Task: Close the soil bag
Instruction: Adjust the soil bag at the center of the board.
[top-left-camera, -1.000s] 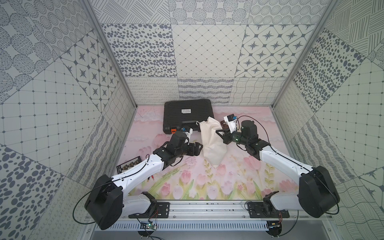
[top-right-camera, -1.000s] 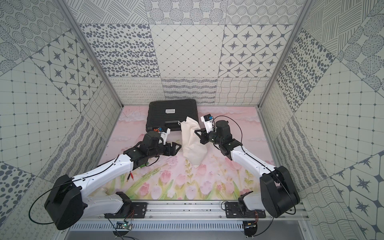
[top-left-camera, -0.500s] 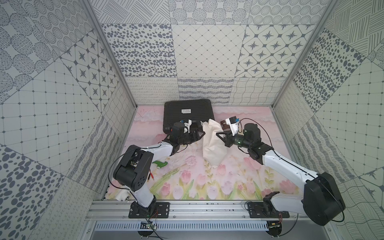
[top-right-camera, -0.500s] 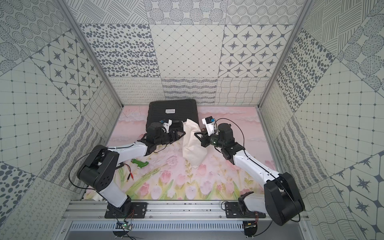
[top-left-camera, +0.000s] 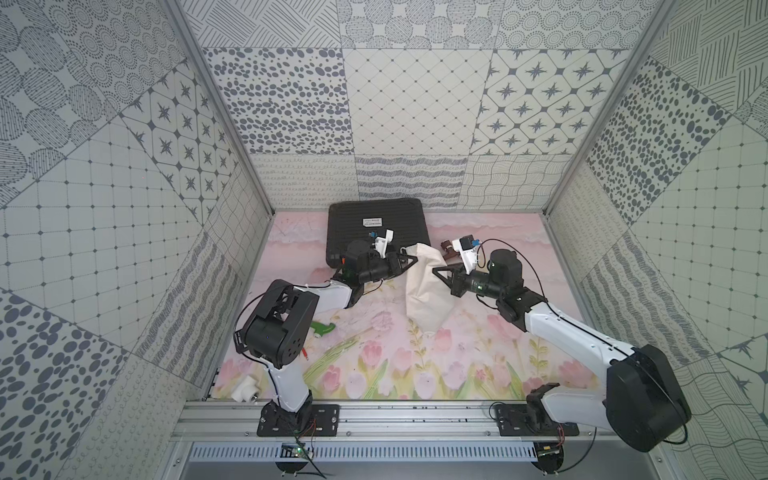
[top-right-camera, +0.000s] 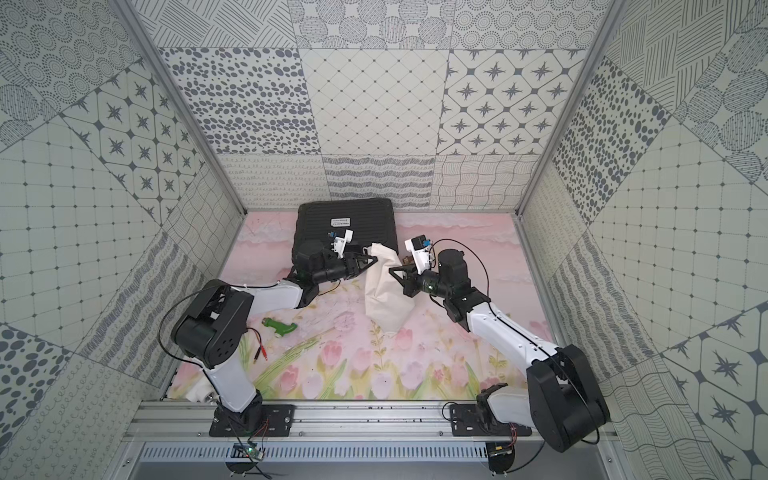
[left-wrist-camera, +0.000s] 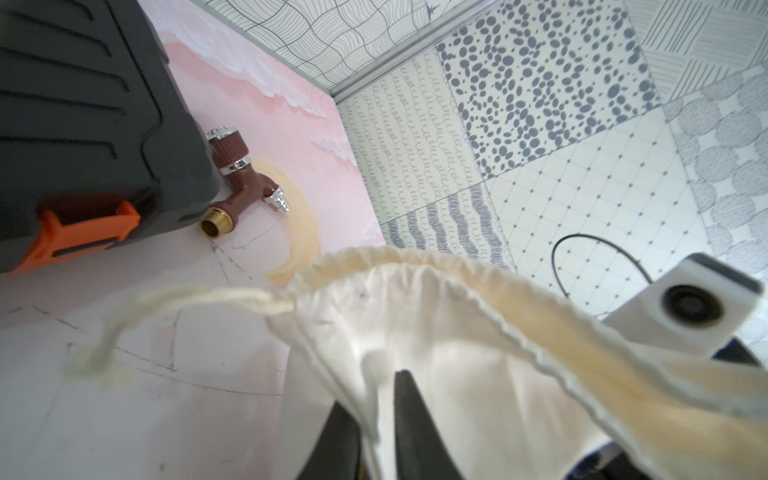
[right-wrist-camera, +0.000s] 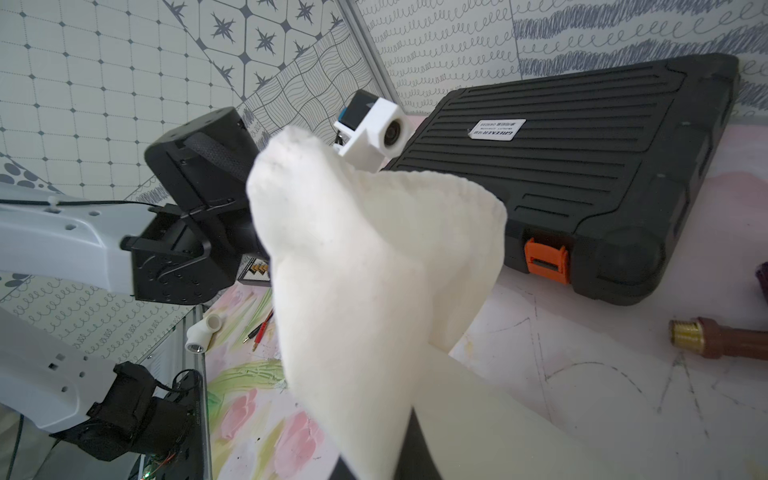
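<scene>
The soil bag (top-left-camera: 426, 291) (top-right-camera: 386, 293), a cream cloth pouch, stands tilted in the middle of the mat, its top lifted between both arms. My left gripper (top-left-camera: 412, 259) (top-right-camera: 374, 260) (left-wrist-camera: 376, 415) is shut on the cloth at the bag's left upper edge, just under the ruffled hem (left-wrist-camera: 415, 259). A pale cord (left-wrist-camera: 187, 296) trails loose from that hem. My right gripper (top-left-camera: 435, 271) (top-right-camera: 392, 271) (right-wrist-camera: 378, 440) is shut on the bag's right side. The bag (right-wrist-camera: 365, 257) fills the middle of the right wrist view.
A black ribbed case (top-left-camera: 376, 224) (top-right-camera: 345, 220) with orange latches (right-wrist-camera: 545, 261) lies right behind the bag. A brown tap fitting (left-wrist-camera: 232, 174) (right-wrist-camera: 719, 336) lies beside it. A green tool (top-left-camera: 322, 329), red probe leads (top-right-camera: 259, 353) and a white pipe elbow (top-left-camera: 245, 388) lie front left.
My left arm has folded back and swung toward the case. Its gripper was open and has come shut on the bag's left edge. The right gripper kept its hold and barely moved.
</scene>
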